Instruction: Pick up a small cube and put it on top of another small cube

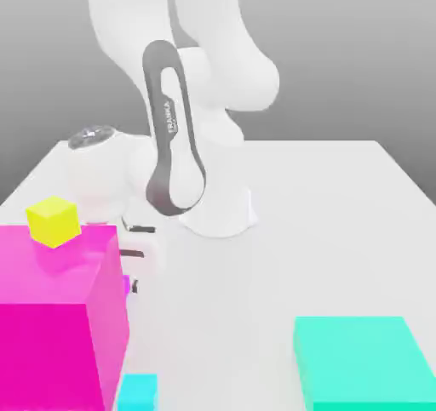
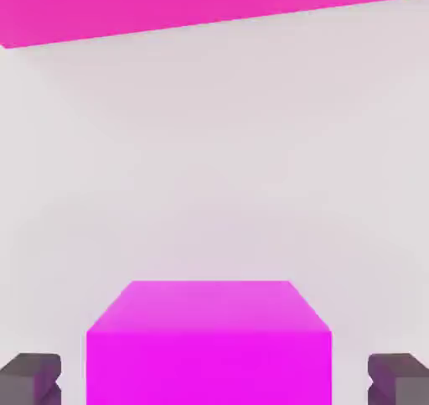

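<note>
Your fingers [image 2: 30, 380]: dark grey, purple tint. Between them, small cube [image 2: 209, 368]: plain magenta. Beside them, block [image 1: 47, 354]: hot pink, unpatterned; cube on it [image 1: 54, 222]: yellow. Well apart from them, slab [image 1: 362, 358]: turquoise. Your arm [image 1: 226, 60]: white, dark-grey band.

A small, plain, bright magenta cube [image 2: 209, 366] with flat, smooth faces sits on the smooth, pale off-white tabletop [image 2: 209, 160], between the dark grey fingers [image 2: 32, 380] of the gripper [image 2: 214, 381]. The fingers stand open, with a gap between each of them and the cube. A large, smooth, deeper pink-magenta block [image 2: 184, 1] lies on the near side of the cube in the scene, apart from it, with pale tabletop between the two.
</note>
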Available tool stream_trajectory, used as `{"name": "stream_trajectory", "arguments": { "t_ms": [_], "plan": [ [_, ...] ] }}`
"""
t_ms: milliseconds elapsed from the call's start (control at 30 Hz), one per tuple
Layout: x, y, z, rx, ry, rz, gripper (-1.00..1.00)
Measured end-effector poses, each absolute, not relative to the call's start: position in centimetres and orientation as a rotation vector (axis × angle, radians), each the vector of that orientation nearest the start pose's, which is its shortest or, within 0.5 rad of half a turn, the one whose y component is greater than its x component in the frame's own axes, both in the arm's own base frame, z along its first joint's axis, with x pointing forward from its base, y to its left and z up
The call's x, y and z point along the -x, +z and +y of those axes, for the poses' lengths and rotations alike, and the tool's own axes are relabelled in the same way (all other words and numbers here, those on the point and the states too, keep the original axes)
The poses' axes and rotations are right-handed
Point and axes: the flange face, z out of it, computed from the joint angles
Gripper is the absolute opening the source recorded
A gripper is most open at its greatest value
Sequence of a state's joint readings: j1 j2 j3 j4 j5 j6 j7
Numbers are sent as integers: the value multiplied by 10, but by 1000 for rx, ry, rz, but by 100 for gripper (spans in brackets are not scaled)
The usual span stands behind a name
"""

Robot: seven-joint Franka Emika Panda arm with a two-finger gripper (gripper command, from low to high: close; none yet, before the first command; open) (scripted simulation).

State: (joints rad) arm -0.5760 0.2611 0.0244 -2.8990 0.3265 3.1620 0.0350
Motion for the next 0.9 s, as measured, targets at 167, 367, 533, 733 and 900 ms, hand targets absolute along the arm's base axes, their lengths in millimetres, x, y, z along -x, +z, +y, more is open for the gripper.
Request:
{"name": "stream_trajectory", "arguments": {
  "t_ms": [167,367,533,733,900],
  "plan": [
    [-259,128,-193,2820,-4,1384,-100],
    [-263,151,-199,2823,-18,1380,-100],
    [-263,170,-199,2821,-17,1381,-100],
    [-259,188,-193,2818,-3,1388,-100],
    [-258,214,-248,2567,4,1768,-100]
  ]
}}
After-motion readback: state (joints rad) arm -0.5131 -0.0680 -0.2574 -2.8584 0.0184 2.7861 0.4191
